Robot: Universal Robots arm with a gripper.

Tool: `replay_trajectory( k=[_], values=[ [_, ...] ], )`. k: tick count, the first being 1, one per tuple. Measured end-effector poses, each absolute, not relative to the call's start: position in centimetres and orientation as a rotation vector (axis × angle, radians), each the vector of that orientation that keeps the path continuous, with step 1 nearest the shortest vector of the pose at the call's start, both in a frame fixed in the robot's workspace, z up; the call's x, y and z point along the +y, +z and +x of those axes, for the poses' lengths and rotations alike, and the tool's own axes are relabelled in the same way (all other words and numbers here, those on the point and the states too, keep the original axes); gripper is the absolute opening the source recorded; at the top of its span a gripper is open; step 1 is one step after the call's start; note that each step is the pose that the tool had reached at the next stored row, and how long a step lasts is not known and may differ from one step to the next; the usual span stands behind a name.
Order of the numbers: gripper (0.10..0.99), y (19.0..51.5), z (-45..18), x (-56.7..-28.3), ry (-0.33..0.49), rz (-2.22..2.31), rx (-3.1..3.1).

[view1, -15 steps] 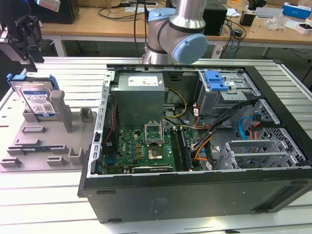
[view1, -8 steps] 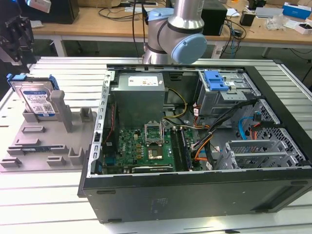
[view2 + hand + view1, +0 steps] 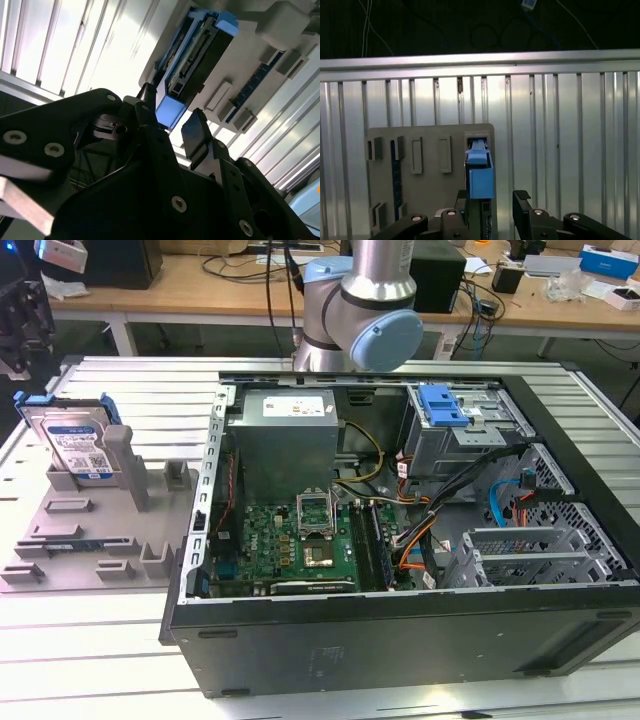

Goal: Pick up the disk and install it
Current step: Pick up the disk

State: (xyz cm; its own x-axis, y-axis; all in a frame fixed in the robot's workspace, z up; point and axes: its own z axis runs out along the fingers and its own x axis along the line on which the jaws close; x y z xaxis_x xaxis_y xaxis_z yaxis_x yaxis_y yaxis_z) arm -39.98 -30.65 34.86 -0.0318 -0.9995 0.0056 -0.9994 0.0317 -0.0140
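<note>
- Gripper hangs with its fingers apart in both wrist views; I see the blue end of the disk in the gap between them, and nothing is clamped.
- Ribbed metal tabletop carries the case, the holder and the disk.
- Open computer case lies on its side across the middle and the exterior view's right, with its boards and cables exposed.
- Grey holder sits just beside the case, on the exterior view's left.
- Disk stands on edge in a slot of that holder, outside the case.
</note>
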Motion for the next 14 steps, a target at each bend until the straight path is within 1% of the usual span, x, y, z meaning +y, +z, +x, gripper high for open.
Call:
replay_trajectory(
  k=[14],
  values=[
    [0.482,32.9,-40.4,-31.2,-0.020,-2.242,2.194]
  ],
)
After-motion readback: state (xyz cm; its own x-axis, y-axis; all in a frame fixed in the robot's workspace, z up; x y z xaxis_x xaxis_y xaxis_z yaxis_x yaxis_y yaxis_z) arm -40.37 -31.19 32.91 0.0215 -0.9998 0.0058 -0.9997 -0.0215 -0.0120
